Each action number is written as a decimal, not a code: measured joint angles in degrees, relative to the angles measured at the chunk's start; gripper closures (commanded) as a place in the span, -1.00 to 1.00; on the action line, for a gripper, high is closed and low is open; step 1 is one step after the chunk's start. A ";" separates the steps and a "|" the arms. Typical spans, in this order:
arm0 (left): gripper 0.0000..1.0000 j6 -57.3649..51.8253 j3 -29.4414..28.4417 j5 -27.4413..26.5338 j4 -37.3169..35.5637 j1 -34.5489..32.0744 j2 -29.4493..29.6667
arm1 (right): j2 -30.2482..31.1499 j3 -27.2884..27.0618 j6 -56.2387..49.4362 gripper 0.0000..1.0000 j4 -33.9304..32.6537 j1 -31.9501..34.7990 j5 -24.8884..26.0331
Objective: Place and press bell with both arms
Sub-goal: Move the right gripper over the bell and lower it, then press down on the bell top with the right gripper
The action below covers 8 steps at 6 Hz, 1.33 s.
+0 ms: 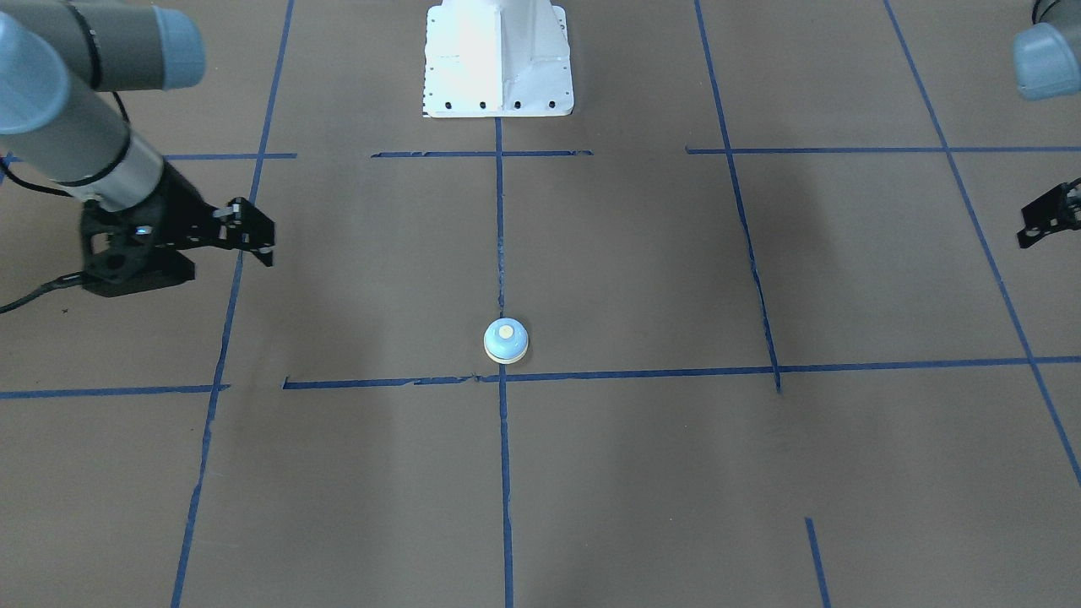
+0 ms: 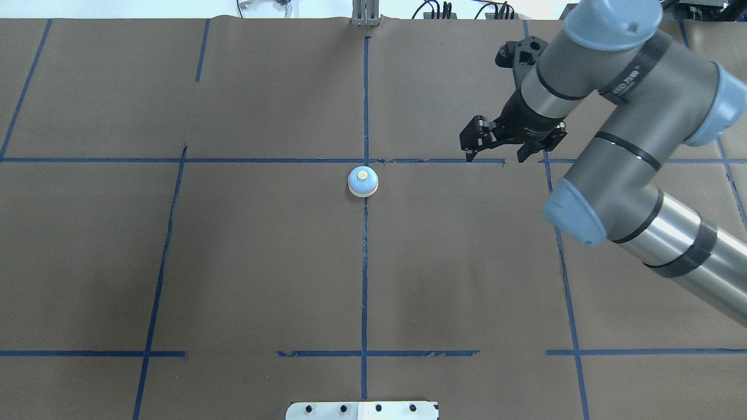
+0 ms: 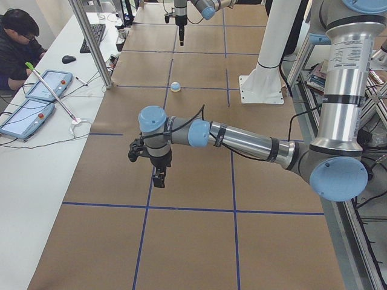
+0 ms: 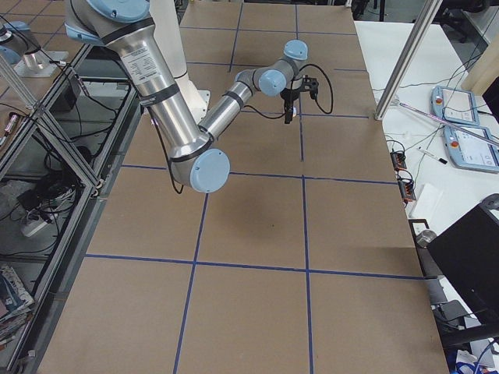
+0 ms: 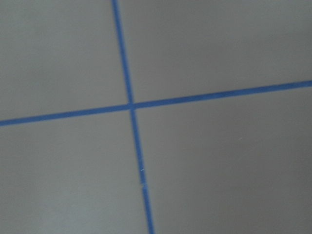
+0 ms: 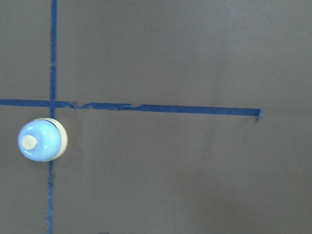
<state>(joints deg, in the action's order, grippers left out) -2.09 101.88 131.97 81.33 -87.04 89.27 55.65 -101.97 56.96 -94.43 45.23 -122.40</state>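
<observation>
On the tabletop's (image 2: pixel 233 262) centre tape line (image 2: pixel 365 262), the bell (image 2: pixel 362 181) sits upright, well apart from the spread, empty right pincer (image 2: pixel 495 156); the left pincer (image 3: pixel 158 178) is empty too, though whether it is open I cannot tell; an off-centre press could skid the unheld bell.

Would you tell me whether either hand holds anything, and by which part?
Nothing is held. The bell sits free on the table; the right hand is open and empty, the left hand carries nothing.
</observation>
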 measured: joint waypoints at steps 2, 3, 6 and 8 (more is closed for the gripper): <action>-1.00 -2.22 0.51 3.81 0.11 -3.14 -3.96 | -13.80 12.53 8.95 0.08 0.25 -7.04 6.93; -1.00 -2.26 0.72 4.27 0.11 -3.33 -4.52 | -19.82 21.31 11.45 0.64 2.93 -8.97 9.25; -1.00 -2.16 0.80 4.44 0.14 -3.40 -5.12 | -25.07 36.10 13.80 0.84 13.93 -10.71 12.43; -1.00 -2.15 0.78 4.44 0.14 -3.40 -5.15 | -24.34 36.40 13.57 0.86 13.55 -10.77 12.75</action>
<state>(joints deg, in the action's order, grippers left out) -4.24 102.66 136.41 81.47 -90.44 84.12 31.30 -65.57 70.53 -80.88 34.46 -109.65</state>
